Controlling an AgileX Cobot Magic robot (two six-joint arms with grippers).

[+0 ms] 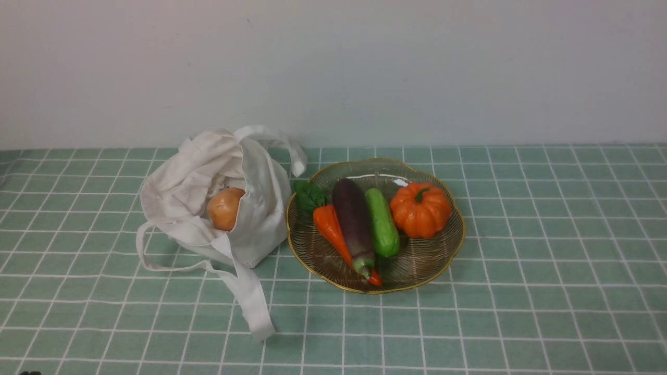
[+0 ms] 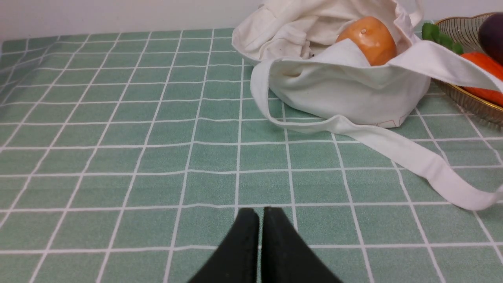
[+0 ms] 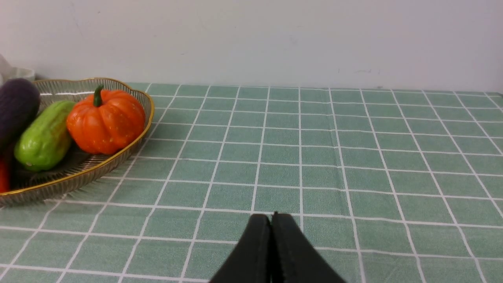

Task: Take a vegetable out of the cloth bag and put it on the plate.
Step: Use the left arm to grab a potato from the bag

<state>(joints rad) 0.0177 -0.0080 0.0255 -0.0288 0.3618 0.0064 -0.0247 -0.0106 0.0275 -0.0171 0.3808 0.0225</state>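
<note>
onion (image 1: 225, 208) sits in the open mouth of the cloth bag (image 1: 260, 224), half showing. slumped fabric cradles it, so it likely won't roll. the bag lies right against the plate (image 1: 453, 245), so the carry looks short. plate holds carrot (image 1: 329, 224), eggplant (image 1: 353, 219), cucumber (image 1: 382, 229), pumpkin (image 1: 420, 208); spare room looks tight. my left gripper (image 2: 260, 214) is clenched on nothing, low over the surface (image 2: 118, 157), well apart from the bag. my right gripper (image 3: 271, 218) is also closed, empty, off the plate's pumpkin side. front view gives the layout but neither gripper. left wrist view shows a fabric fold crossing the onion's front. right wrist view misses the onion.
</note>
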